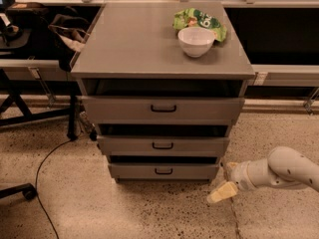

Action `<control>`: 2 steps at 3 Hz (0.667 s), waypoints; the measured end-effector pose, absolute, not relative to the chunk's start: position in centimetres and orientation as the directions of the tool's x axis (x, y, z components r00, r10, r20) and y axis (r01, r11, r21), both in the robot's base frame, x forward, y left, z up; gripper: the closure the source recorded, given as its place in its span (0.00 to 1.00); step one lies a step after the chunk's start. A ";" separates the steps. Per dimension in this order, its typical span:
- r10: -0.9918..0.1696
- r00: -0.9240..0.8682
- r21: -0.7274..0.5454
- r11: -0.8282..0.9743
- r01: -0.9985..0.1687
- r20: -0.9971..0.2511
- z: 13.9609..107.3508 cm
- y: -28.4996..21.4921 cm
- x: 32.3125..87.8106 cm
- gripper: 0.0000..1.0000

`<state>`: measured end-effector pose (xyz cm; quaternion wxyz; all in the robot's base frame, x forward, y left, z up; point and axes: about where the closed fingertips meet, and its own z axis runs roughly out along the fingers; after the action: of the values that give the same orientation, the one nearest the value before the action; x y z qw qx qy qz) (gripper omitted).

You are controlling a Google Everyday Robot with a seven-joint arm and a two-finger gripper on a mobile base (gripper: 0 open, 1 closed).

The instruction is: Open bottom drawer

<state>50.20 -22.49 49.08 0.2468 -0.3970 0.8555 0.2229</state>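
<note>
The bottom drawer (pixel 163 171) is the lowest and narrowest grey front of the cabinet (pixel 162 54), with a small black bar handle (pixel 163 172). A dark gap shows above its front panel. The mid drawer (pixel 163 145) and the top drawer (pixel 163 108) sit above it, each with a dark gap above. My gripper (pixel 223 185) is low at the right, just off the bottom drawer's right front corner, not touching the handle. One cream finger (pixel 222 192) points down-left; another shows nearer the drawer's corner.
A white bowl (pixel 196 41) and a green snack bag (pixel 199 20) sit on the cabinet top. A black cable (pixel 45 168) runs over the speckled floor at the left, beside a chair base (pixel 22 189). A bag (pixel 67 34) hangs at the cabinet's left.
</note>
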 end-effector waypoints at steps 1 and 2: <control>-0.555 -0.563 0.182 0.594 -0.784 -0.613 48.6 -22.5 49.9 0.00; -0.541 -0.543 0.199 0.567 -0.799 -0.642 46.7 -21.6 51.1 0.00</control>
<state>51.10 -21.58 46.66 0.2661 -0.3968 0.8441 0.2432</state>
